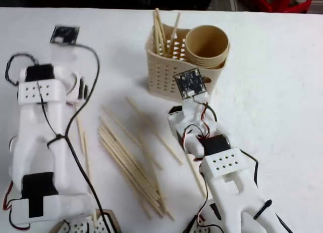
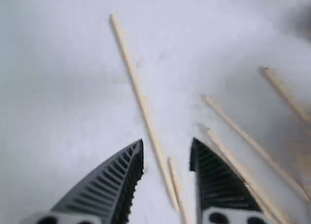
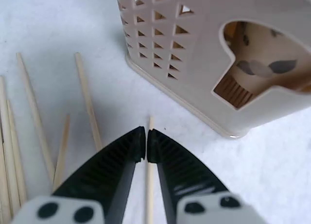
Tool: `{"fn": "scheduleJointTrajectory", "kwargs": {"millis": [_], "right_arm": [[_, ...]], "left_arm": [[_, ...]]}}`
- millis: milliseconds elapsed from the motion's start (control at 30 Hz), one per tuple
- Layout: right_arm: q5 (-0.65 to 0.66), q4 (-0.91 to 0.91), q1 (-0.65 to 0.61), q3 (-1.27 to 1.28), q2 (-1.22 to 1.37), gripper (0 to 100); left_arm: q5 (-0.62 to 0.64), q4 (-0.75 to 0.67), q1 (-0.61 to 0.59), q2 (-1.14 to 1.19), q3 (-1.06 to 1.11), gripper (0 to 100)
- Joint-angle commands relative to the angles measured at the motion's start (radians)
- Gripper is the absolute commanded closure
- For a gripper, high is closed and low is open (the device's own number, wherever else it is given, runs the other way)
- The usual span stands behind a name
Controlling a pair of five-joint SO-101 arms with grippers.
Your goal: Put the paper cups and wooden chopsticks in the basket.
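The left gripper (image 2: 166, 145) hangs low over the white table (image 2: 58, 78) with its black serrated jaws apart. A thin, pale wooden chopstick (image 2: 141, 102) lies flat on the table and passes through the gap between the jaws, closer to one finger than to the other. Its long axis runs almost straight away from the gripper with a slight slant. One end lies well ahead of the tips and the other sits back between the fingers. A second stick (image 2: 176, 185) lies just beside it inside the same gap, roughly parallel. More sticks slant across the table off to one side.

The right gripper (image 3: 146, 145) has its jaws together, tips meeting. A single light wooden stick (image 3: 149, 190) lies along the line of the closed jaws, and its end shows just past the tips. The pictures do not settle whether the jaws pinch it or only sit over it. Its long axis points at the cream plastic lattice basket (image 3: 165, 39), which stands near the tips but apart from them.

In the high view, tan paper cups (image 1: 207, 43) sit nested upright in the basket, and several standing chopsticks (image 1: 162, 31) lean on end in the part beside them. A loose bundle of chopsticks (image 1: 131, 162) lies flat on the table between the two arms, their long axes running diagonally.
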Motion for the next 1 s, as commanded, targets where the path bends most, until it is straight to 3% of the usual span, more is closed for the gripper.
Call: {"fn": "scheduleJointTrajectory", "kwargs": {"millis": [0, 167, 367, 500, 767, 967], "right_arm": [[0.002, -0.021, 0.013, -0.023, -0.036, 97.8], [0.002, -0.021, 0.013, -0.023, -0.035, 97.8], [0.002, -0.021, 0.013, -0.023, -0.035, 97.8], [0.002, -0.021, 0.013, -0.023, -0.035, 97.8], [0.002, -0.021, 0.013, -0.023, -0.036, 97.8], [0.002, -0.021, 0.013, -0.023, -0.038, 97.8]], "left_arm": [[0.003, -0.253, -0.07, -0.001, 0.187, 78], [0.002, -0.423, -0.073, 0.004, 0.338, 80], [0.005, -0.433, -0.073, 0.213, 0.245, 81], [0.009, -0.292, -0.074, 0.389, 0.025, 82], [0.009, -0.043, -0.067, 0.679, -0.35, 98], [0.009, 0.06, -0.065, 0.766, -0.523, 98]]}}
